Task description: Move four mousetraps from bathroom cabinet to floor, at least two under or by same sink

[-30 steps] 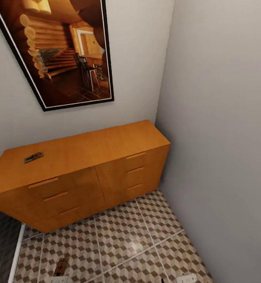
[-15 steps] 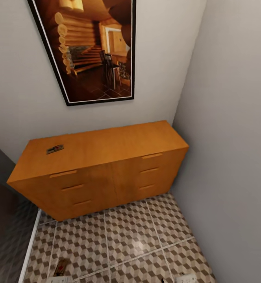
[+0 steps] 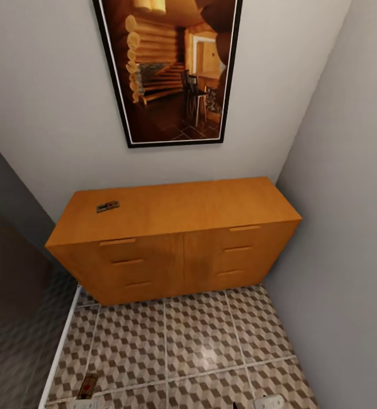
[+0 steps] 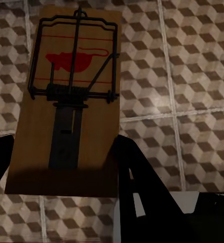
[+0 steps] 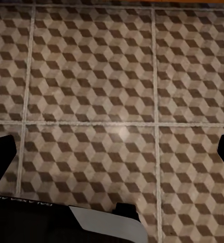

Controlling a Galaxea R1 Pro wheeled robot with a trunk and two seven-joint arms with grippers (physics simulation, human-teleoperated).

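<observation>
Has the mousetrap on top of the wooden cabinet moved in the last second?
No. The mousetrap sits at the same spot near the far left end of the cabinet top. The whole head view shifted, so the camera turned, not the trap.

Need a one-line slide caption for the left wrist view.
Left gripper holding a mousetrap with a red mouse print above the cube-patterned bathroom floor.

Even soft light, sharp renders; glare spot on bathroom floor (image 3: pixel 202 357).
</observation>
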